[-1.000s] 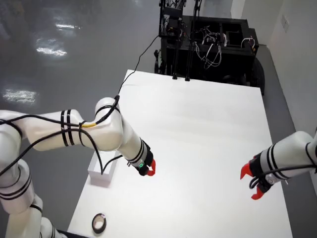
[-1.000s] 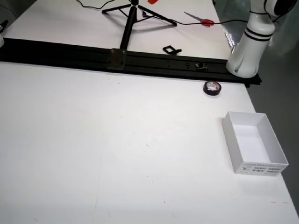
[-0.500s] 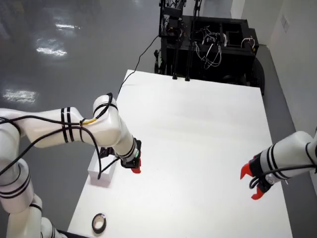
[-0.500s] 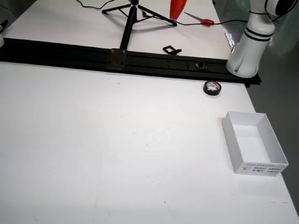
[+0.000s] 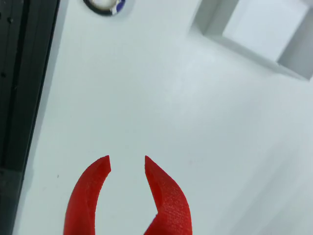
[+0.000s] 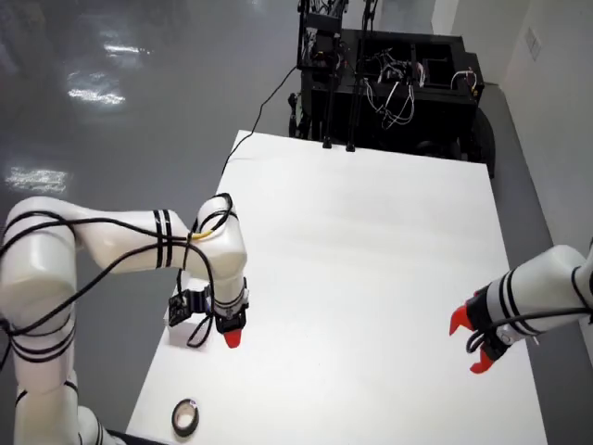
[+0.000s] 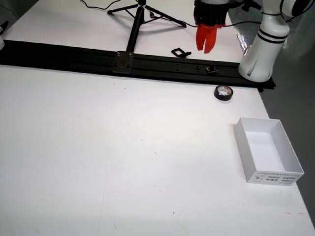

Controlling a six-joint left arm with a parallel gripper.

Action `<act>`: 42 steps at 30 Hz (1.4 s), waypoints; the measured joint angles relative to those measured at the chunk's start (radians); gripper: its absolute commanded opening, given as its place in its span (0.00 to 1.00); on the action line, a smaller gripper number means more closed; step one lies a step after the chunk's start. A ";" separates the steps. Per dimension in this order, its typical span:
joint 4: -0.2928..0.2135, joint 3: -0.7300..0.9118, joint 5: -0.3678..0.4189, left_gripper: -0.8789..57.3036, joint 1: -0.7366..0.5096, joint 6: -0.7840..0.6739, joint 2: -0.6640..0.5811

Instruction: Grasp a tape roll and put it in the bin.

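Wrist view: the gripper (image 5: 127, 166), its red fingers slightly parted and empty, is pointed toward the tape (image 5: 104, 5) ahead, bin (image 5: 254, 34) at right. Overhead view: tape (image 6: 185, 416) is seen lying flat below the gripper (image 6: 233, 337), near the table's corner

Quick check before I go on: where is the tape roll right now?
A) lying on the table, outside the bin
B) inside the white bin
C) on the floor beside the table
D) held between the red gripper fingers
A. The tape roll lies flat on the white table near the black rail, apart from the empty bin, and the gripper is open with nothing between its fingers.
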 measured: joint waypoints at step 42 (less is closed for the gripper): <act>0.091 0.075 0.051 0.39 0.022 0.037 0.524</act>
